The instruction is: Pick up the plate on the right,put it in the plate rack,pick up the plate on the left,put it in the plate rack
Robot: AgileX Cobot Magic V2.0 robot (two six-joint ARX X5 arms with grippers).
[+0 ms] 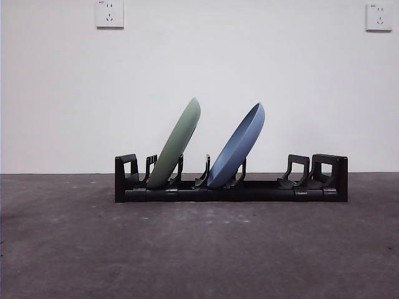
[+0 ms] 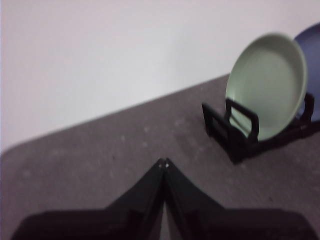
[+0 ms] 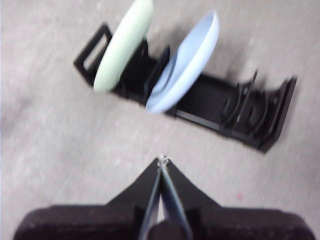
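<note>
The black plate rack [image 1: 230,187] stands across the middle of the table. A green plate [image 1: 177,143] leans in its left slots and a blue plate [image 1: 240,144] leans in the slots just right of it. The left wrist view shows the green plate [image 2: 265,90] face-on in the rack [image 2: 235,135], with the blue plate [image 2: 311,45] behind it. My left gripper [image 2: 163,162] is shut, empty, well back from the rack's left end. The right wrist view looks down on the green plate [image 3: 125,42], blue plate [image 3: 187,60] and rack [image 3: 250,117]. My right gripper [image 3: 162,159] is shut and empty, apart from the rack.
The rack's right-hand slots [image 1: 299,171] hold nothing. A white wall [image 1: 199,75] with two sockets rises behind the table. Neither arm shows in the front view.
</note>
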